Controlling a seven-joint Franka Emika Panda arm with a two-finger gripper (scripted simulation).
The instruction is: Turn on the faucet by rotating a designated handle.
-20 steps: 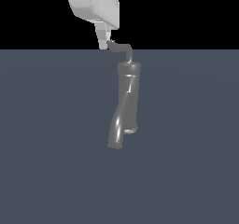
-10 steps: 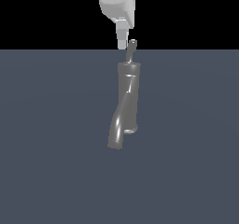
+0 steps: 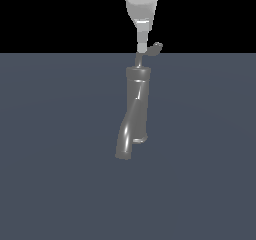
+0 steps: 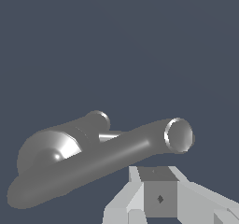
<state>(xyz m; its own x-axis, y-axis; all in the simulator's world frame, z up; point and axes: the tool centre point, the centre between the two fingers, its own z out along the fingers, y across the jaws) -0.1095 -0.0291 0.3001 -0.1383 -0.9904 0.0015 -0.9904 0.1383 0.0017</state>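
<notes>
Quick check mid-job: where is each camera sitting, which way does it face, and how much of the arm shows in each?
Exterior view: off the arm, looking level at the upright faucet on the grey floor; the tool comes down from above beside the handle.
Wrist view: on the wrist, looking down along the faucet; only the tool's pale fingers show.
Shared: the faucet and the tool.
</notes>
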